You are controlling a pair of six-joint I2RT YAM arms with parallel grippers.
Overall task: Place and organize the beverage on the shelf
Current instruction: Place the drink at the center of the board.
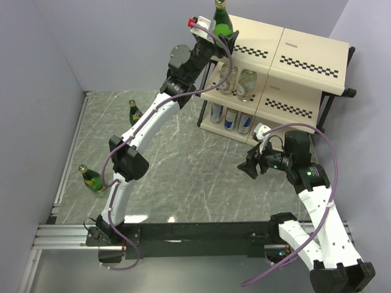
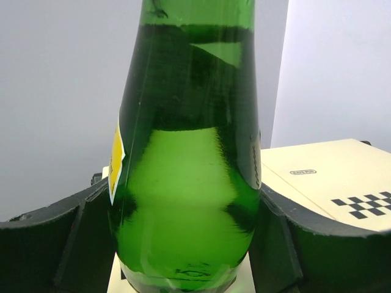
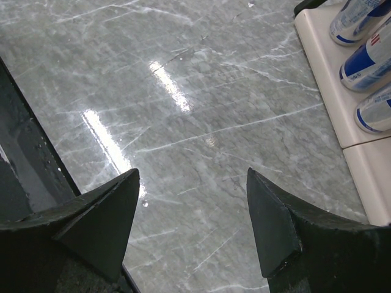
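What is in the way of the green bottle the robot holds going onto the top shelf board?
Nothing that shows. The left gripper holds the green bottle right over one end of the shelf's top board, and the board around it looks bare.

The shelf [image 1: 305,46] stands upper right on the table [image 1: 201,177]. At its top board's left end is the top bottle [image 1: 222,21]; middle bottles [image 1: 247,83] sit below, cans [image 1: 230,118] lowest. At frame left, a far bottle [image 1: 134,112] and a near bottle [image 1: 93,178] stand on the table.
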